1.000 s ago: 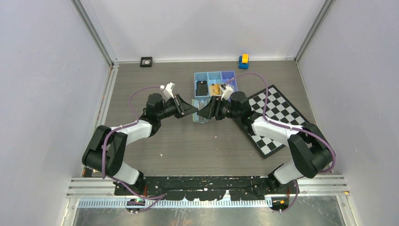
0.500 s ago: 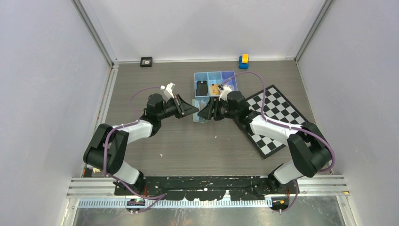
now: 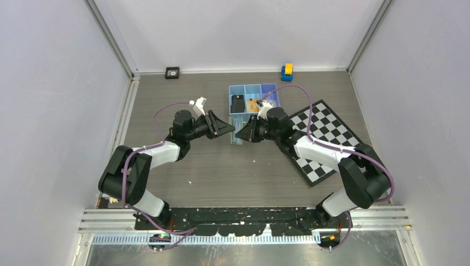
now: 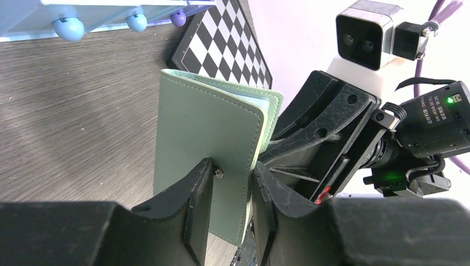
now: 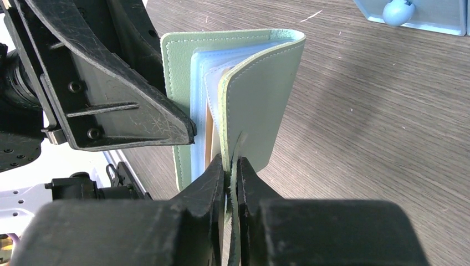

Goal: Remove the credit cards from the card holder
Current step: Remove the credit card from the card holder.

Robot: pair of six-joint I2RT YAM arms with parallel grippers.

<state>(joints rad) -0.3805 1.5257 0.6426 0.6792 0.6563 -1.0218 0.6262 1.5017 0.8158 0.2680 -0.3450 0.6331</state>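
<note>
- The card holder (image 5: 260, 94) is held half-open between the two grippers, near the blue tray (image 3: 230, 100) and on its near side. Its covers face the two grippers, and the mouth opens between them
- In the right wrist view its long axis runs up and away from the jaws, roughly in line with the fingers
- The right gripper's jaws are clenched almost flat on the free edge of the near cover, with only the thin green material between the pads. This arm has the clearer hold
- The left gripper (image 4: 233, 173) reaches in from the opposite side and straddles the free edge of the other cover. Its jaws stand a little apart and one finger (image 4: 199, 188) lies against the outer face. I cannot tell whether they are pinching or merely resting there
- Between the pale blue inner leaves a thin orange-tan edge (image 5: 208, 145) shows. It may be a card in its sleeve, but it is too thin to be sure
- A black card (image 3: 238, 103) lies in the tray's left compartment and a gold-orange card (image 3: 253, 105) in the middle one
- The next move probably turns on drawing the two covers apart along the line between the grippers, so that the sleeve mouth opens wider between them. If the left hold is loose, the holder may simply swing with the right jaws
</note>
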